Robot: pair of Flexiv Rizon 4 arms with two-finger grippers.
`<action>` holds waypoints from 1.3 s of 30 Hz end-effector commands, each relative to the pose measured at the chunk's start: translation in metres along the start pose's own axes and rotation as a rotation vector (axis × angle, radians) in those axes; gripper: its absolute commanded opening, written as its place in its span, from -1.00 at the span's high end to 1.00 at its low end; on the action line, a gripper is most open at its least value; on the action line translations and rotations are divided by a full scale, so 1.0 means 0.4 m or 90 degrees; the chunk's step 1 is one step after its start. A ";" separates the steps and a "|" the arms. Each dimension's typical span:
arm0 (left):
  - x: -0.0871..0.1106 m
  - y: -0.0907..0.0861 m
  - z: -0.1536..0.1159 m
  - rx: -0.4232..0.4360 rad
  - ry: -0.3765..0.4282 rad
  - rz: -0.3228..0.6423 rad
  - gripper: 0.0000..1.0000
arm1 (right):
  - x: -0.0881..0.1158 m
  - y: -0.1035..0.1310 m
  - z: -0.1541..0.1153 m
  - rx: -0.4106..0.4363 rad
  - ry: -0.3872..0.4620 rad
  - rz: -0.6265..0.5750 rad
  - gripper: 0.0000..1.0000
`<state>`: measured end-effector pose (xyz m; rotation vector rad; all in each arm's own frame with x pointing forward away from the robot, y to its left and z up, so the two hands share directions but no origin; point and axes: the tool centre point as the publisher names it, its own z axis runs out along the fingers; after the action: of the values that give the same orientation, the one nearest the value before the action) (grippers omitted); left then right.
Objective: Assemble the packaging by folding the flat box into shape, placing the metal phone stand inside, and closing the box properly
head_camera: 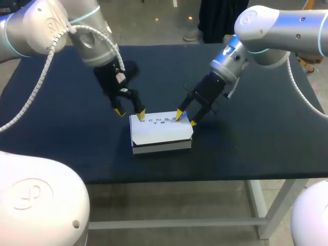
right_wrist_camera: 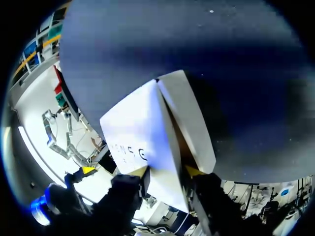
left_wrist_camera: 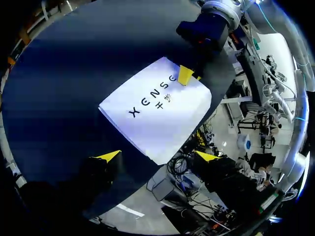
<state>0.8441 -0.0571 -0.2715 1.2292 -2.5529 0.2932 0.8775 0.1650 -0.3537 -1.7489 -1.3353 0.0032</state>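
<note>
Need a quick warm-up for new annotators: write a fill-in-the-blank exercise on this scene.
1. The box lying on the table is ____ in colour.
2. The left end effector, its yellow tips spread wide at the box's far corner, is ____.
3. The table's surface is dark ____.
4. In the head view, the right end effector is at the box's ____ end.

Missing words: white; open; blue; right
</note>
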 end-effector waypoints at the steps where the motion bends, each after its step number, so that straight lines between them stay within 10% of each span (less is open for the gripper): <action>1: 0.018 -0.011 0.009 -0.005 -0.088 0.079 -1.00 | -0.001 0.009 0.001 0.003 0.000 0.000 0.07; 12: 0.033 0.022 0.019 -0.002 -0.196 0.324 -1.00 | -0.001 0.009 0.001 0.003 0.000 0.000 0.07; 27: 0.033 0.024 0.019 0.001 -0.192 0.332 -1.00 | -0.001 0.009 0.001 0.003 0.000 0.000 0.09; 39: 0.033 0.009 0.075 -0.003 -0.203 0.464 -1.00 | -0.001 0.009 0.001 0.003 0.000 0.000 0.10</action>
<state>0.8293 -0.0738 -0.2900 0.2995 -3.1877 0.2449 0.8775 0.1653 -0.3537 -1.7486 -1.3353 0.0030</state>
